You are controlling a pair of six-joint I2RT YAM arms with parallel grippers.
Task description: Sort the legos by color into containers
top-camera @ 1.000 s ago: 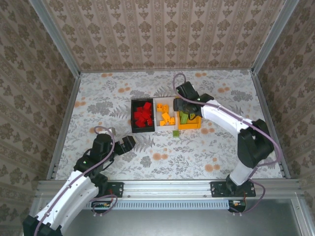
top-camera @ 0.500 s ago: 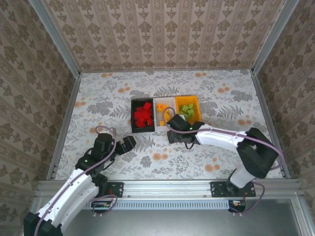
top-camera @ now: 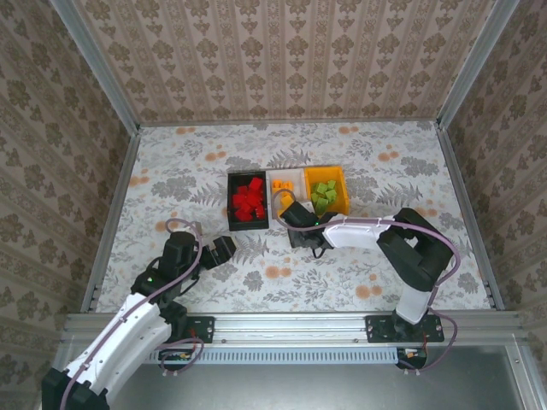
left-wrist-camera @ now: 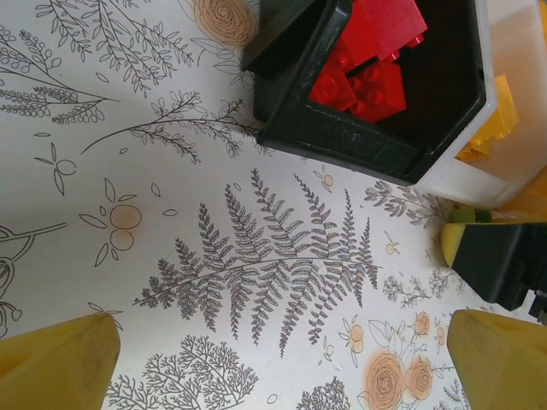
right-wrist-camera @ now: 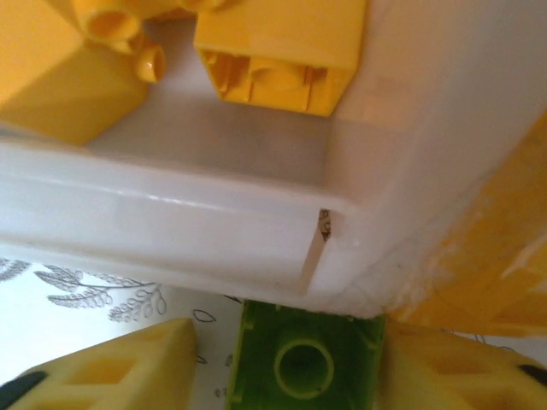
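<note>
Green lego we see on table, just before near wall of white bin. Right pincer stands apart around it, thin gap on one side. Left pincer wide apart, empty, near black bin.

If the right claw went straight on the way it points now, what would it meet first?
The right claw would first meet the green lego lying between its fingers; the near wall of the white bin stands just behind. Depth is hard to judge.
</note>
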